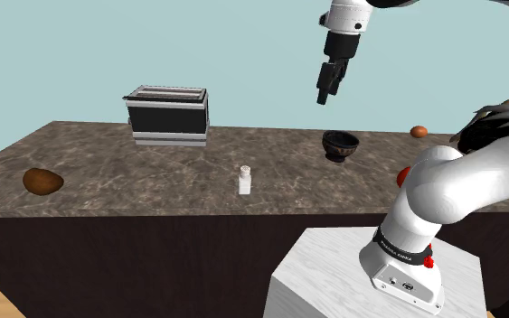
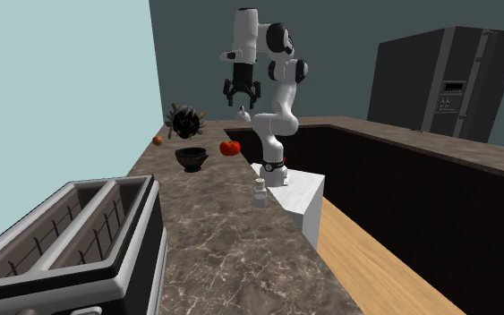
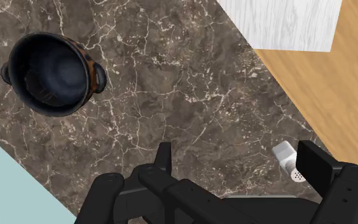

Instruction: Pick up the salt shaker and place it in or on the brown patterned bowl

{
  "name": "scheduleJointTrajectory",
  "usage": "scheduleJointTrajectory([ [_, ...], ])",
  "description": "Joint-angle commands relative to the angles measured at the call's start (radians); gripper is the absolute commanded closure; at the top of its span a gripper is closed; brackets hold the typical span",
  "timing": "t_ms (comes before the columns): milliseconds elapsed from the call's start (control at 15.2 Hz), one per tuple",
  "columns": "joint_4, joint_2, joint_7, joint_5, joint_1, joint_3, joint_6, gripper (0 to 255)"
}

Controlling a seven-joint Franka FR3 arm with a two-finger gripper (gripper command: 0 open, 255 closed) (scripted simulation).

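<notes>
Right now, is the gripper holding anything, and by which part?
Nothing is held. The gripper hangs open, high above the counter; the salt shaker stands on the counter, untouched, apart from the bowl.

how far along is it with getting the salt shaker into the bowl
Nothing looks done yet. The salt shaker stands upright on the counter, apart from the dark bowl, which is empty. The claw hangs open high above the counter, holding nothing. Left: descend, grasp the salt shaker, carry it to the dark bowl.
</notes>
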Motion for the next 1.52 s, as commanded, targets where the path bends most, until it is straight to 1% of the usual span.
scheduleJointTrajectory([
  [0, 0.0, 0.0, 0.0, 0.0, 0.0, 0.0, 0.0, 0],
  [396, -0.066, 0.111, 0.106, 0.058, 0.021, 0.07, 0.166, 0],
  [726, -0.083, 0.24, 0.19, 0.096, 0.036, 0.129, 0.307, 0],
  [1122, -0.058, 0.429, 0.29, 0.119, 0.048, 0.196, 0.468, 0],
  [1452, 0.0, 0.608, 0.378, 0.111, 0.055, 0.246, 0.585, 0],
])
